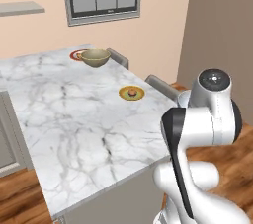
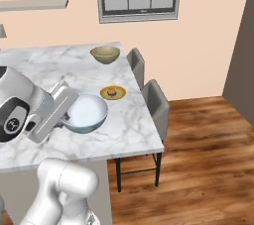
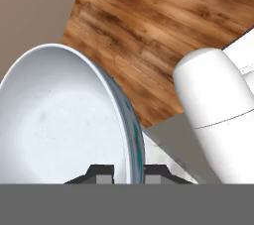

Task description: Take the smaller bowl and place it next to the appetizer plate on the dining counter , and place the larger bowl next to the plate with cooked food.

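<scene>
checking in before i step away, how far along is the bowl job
Looks partly done: the larger bowl sits beside the plate with cooked food. In hand: the gripper is shut on the rim of the smaller bowl, held over the dining counter. Left: setting it down next to the appetizer plate.

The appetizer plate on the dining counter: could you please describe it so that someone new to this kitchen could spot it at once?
Start at the white marble dining counter and follow its chair-side edge. The appetizer plate lies there, partway between the olive-tan larger bowl at the far end and the pale smaller bowl in the hand. It is small, flat and yellow-orange with a brown morsel at its centre, unlike the red-rimmed plate behind the larger bowl.
</scene>
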### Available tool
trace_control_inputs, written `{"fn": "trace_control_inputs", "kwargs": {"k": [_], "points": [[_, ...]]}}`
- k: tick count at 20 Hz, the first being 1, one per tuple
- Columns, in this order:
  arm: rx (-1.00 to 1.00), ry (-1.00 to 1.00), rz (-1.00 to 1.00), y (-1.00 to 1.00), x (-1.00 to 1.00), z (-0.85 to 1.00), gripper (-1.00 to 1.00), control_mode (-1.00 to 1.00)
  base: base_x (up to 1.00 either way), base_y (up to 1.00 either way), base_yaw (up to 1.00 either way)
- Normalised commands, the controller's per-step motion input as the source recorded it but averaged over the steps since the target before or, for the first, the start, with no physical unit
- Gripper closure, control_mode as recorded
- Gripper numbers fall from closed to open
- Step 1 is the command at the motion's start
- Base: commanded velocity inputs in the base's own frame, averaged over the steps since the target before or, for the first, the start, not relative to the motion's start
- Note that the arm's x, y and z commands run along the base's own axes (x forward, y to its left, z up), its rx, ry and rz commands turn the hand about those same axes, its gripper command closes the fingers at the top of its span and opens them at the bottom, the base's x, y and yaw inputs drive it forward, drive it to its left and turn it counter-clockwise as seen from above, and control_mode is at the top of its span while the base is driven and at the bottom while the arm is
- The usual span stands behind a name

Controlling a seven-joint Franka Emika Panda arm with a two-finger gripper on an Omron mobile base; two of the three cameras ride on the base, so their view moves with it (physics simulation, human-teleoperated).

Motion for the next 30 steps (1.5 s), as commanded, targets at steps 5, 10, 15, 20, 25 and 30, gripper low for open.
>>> {"fn": "trace_control_inputs", "kwargs": {"k": [5, 10, 15, 20, 25, 30], "points": [[-0.04, 0.6, 0.32, -0.39, 1.0, -0.49, 1.0, -1.0, 0.0, 0.0, 0.0], [-0.08, 0.57, 0.31, -0.37, 1.0, -0.65, 1.0, -1.0, 0.0, 0.0, 0.0], [0.0, -0.05, 0.32, -0.5, 1.0, -0.7, 1.0, -1.0, 0.0, 0.0, 0.0], [0.0, -0.34, 0.38, -0.26, 0.96, -0.48, 1.0, -1.0, 0.0, 0.0, 0.0], [0.0, -0.03, 0.45, -0.28, 0.91, -0.34, 1.0, -1.0, 0.0, 0.0, 0.0], [0.13, -0.26, 0.5, -0.42, 0.35, -0.07, 1.0, -1.0, 0.0, 0.0, 0.0]]}}
